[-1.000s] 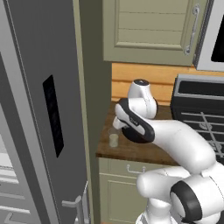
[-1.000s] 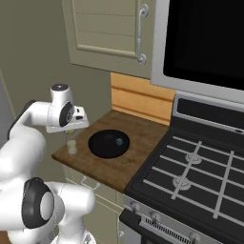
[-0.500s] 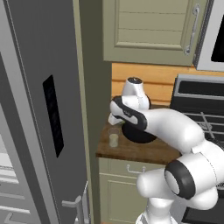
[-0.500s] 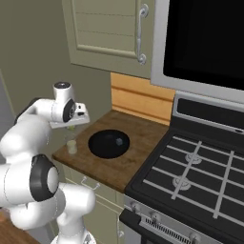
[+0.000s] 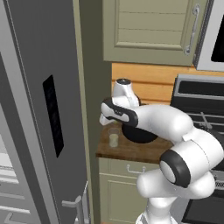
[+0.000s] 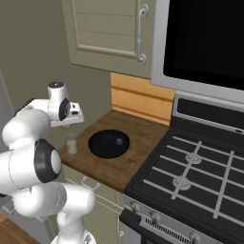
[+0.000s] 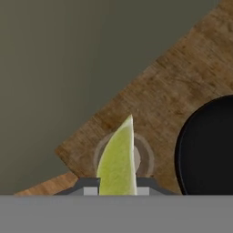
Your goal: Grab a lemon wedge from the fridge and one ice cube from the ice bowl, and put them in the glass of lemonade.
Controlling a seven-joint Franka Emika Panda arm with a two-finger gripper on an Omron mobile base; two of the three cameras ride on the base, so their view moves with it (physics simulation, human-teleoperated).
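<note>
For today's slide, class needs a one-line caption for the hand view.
Gripper shut on the lemon wedge, above the glass of lemonade on the counter, beside the ice bowl.

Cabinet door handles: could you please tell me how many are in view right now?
3. One vertical handle is on the upper cabinet door above the counter. Two small handles are on the lower cabinet front under the counter; the robot's body may hide others down there.
</note>
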